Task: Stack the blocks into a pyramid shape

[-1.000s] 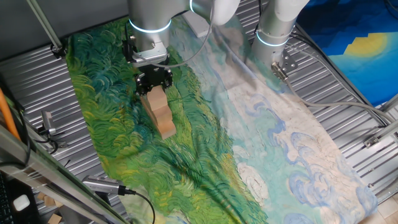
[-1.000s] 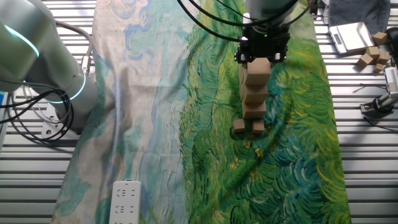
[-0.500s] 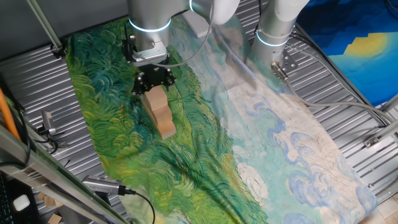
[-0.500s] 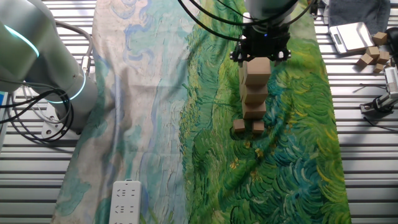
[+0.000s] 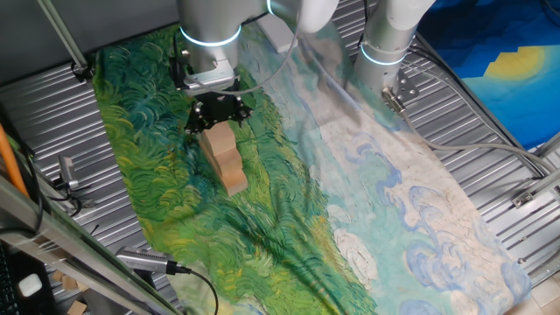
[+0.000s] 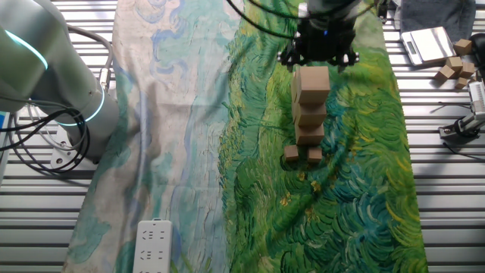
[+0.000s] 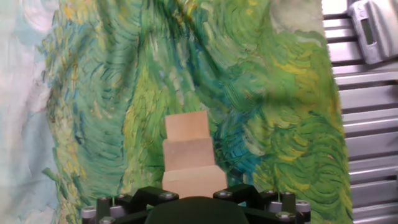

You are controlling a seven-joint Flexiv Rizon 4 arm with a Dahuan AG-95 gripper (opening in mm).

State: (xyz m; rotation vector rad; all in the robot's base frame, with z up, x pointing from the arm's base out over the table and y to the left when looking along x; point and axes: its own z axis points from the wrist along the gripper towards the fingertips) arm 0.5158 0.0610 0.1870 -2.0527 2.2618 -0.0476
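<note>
Hanging straight down over the blocks point(image 5: 224, 156), tool point(image 5: 219, 112) spread open, clear of the top cube | other fixed view: tool point(image 6: 319, 57) just above the stack point(image 6: 310, 106) on the green cloth point(image 6: 356, 189), two cubes at its foot | hand view: blocks point(image 7: 188, 155) stepped below the tool, fingertips hidden

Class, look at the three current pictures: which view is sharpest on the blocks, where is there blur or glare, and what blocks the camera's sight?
Hand view: blocks fairly sharp, cloth soft, the hand's dark body covers the bottom edge. One fixed view: even light, white arm blurred at top, gripper clear. The other fixed view: sharp stack, glowing ring on the near arm.
</note>
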